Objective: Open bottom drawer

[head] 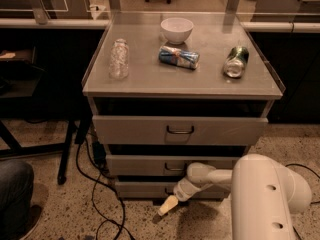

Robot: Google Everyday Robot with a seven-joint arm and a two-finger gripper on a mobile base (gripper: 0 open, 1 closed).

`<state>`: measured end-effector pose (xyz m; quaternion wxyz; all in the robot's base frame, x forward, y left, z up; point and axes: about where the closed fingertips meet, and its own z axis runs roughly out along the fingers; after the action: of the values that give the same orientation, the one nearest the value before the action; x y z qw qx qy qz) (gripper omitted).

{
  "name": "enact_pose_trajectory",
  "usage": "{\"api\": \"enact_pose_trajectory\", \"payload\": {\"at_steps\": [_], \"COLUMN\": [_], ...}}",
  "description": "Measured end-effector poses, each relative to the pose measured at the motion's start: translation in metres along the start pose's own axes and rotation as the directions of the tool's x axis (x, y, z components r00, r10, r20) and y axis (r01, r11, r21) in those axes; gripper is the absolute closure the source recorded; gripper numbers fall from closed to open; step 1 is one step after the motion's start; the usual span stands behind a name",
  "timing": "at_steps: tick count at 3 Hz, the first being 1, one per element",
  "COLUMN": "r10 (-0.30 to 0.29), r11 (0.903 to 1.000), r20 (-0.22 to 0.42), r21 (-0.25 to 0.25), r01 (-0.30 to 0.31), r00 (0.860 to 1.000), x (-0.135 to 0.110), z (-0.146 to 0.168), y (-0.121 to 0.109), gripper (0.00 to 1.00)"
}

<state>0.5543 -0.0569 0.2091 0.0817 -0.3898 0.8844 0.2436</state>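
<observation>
The bottom drawer [142, 189] is the lowest, shortest grey front of the three-drawer cabinet, just above the floor. Its small dark handle [170, 190] is mostly hidden behind my arm. My gripper [168, 205] is at the end of the white arm, low in front of that drawer, pointing down-left toward the floor just below the handle. It holds nothing that I can see. The middle drawer [150, 164] and the tall top drawer [180, 130] sit above it, each standing slightly out.
On the cabinet top [150, 81] are a clear bottle [119, 59], a white bowl [176, 30], a blue can [179, 57] and a green can [236, 61]. Black cables [92, 184] trail on the floor at left. A stand leg [67, 149] and someone's knee [15, 184] are at left.
</observation>
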Motion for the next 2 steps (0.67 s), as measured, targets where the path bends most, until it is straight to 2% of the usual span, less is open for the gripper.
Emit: {"api": "enact_pose_trajectory", "payload": {"at_steps": [1, 2], "r10": [0.035, 0.035], "r11": [0.9986, 0.9986], "r20": [0.015, 0.015], "r21": [-0.04, -0.04], "r01": [-0.034, -0.035], "r00": [0.999, 0.999], "x": [0.0137, 0.0136], "z": [0.0113, 0.011], "y": [0.0084, 0.0085], "gripper": [0.0, 0.0]}}
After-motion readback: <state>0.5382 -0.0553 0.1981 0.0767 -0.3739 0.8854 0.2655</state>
